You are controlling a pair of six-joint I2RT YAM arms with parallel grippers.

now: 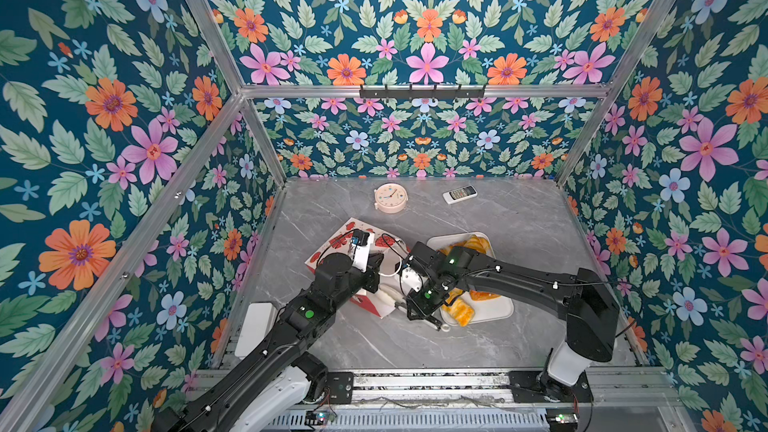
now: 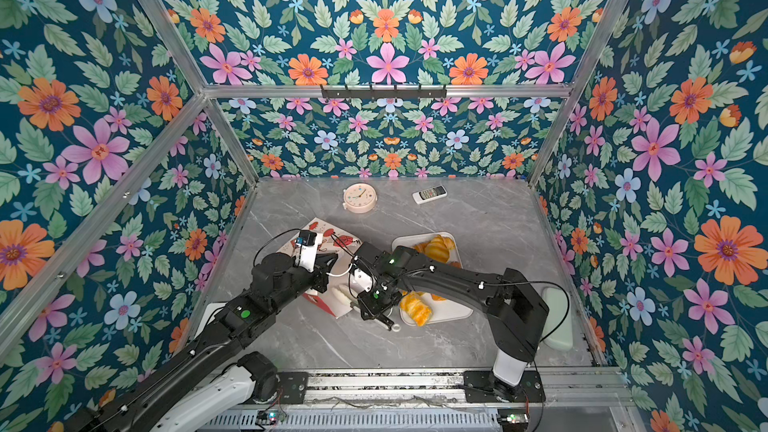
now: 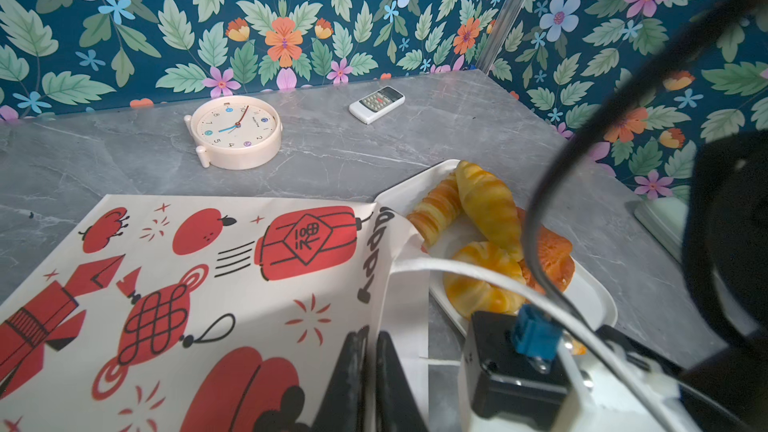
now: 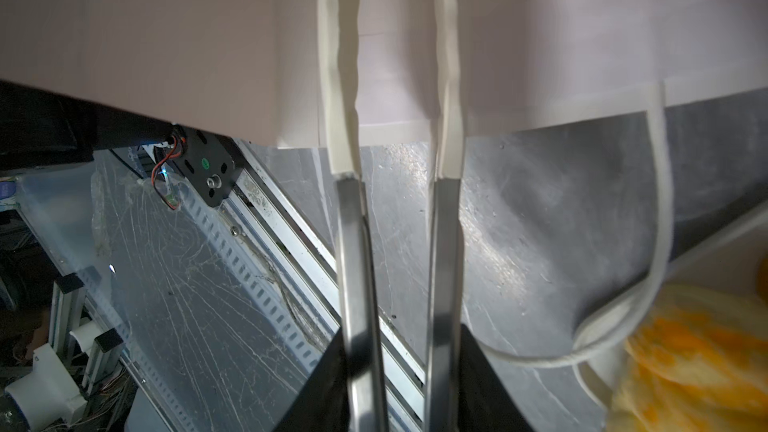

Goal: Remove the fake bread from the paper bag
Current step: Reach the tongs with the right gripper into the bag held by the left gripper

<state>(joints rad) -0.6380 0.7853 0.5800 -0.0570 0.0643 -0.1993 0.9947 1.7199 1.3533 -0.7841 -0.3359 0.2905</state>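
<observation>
My left gripper (image 3: 370, 384) clamps the rim of the paper bag (image 1: 345, 238), which lies sideways mid-frame in a top view. The right gripper (image 1: 428, 320), holding a pair of tongs, sits just right of it, so I judge that arm the nearer.

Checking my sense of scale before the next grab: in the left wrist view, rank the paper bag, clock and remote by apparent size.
Largest: paper bag, though nearness to the camera inflates it.
Then: clock.
Smallest: remote, about as far away as the clock.
</observation>
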